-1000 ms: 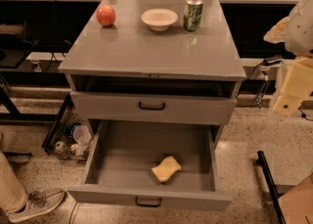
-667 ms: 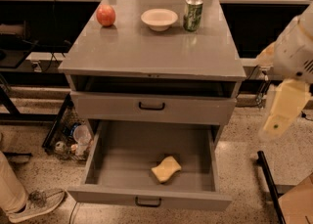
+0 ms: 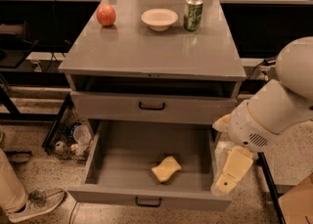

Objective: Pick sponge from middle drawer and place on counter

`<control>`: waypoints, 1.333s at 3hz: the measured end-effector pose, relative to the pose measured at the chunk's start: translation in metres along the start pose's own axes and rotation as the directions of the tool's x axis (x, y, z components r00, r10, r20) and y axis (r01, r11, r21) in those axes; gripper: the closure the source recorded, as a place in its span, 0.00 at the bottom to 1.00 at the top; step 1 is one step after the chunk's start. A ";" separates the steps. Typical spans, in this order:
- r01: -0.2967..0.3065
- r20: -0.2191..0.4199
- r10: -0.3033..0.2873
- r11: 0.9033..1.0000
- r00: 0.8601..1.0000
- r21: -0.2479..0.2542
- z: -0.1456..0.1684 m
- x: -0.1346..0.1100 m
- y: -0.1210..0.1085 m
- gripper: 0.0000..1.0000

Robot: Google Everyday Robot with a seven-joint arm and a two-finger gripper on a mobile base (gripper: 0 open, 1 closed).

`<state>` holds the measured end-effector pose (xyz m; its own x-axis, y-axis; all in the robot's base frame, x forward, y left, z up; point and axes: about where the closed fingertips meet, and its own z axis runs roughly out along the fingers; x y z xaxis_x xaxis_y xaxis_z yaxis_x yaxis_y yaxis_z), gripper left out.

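Hand [image 3: 227, 179] beside middle drawer [image 3: 107, 196], its grip unreadable; sponge [image 3: 166, 168] lies inside.

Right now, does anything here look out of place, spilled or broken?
Nothing looks spilled or broken. The sponge lies slanted in the open drawer, and the hand hangs by its right front corner, apart from the sponge.

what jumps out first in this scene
The open drawer at the bottom draws the eye, with a pale yellow sponge lying alone on its floor, right of centre. A big white arm comes in from the right, its gripper hanging by the drawer's right front corner, apart from the sponge. Along the back of the counter stand an apple, a bowl and a can.
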<state>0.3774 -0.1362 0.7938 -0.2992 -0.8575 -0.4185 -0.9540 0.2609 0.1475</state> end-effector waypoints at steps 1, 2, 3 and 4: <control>0.002 -0.003 -0.002 1.000 1.000 0.001 -0.001 0.000 0.000 0.00; -0.039 0.006 0.039 0.998 0.999 0.040 0.012 0.012 -0.013 0.00; -0.133 0.083 0.124 0.984 0.989 0.118 0.058 0.054 -0.061 0.00; -0.182 0.141 0.160 0.971 0.977 0.155 0.088 0.075 -0.092 0.00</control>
<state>0.4409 -0.1858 0.6701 -0.4476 -0.7337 -0.5112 -0.8748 0.4778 0.0802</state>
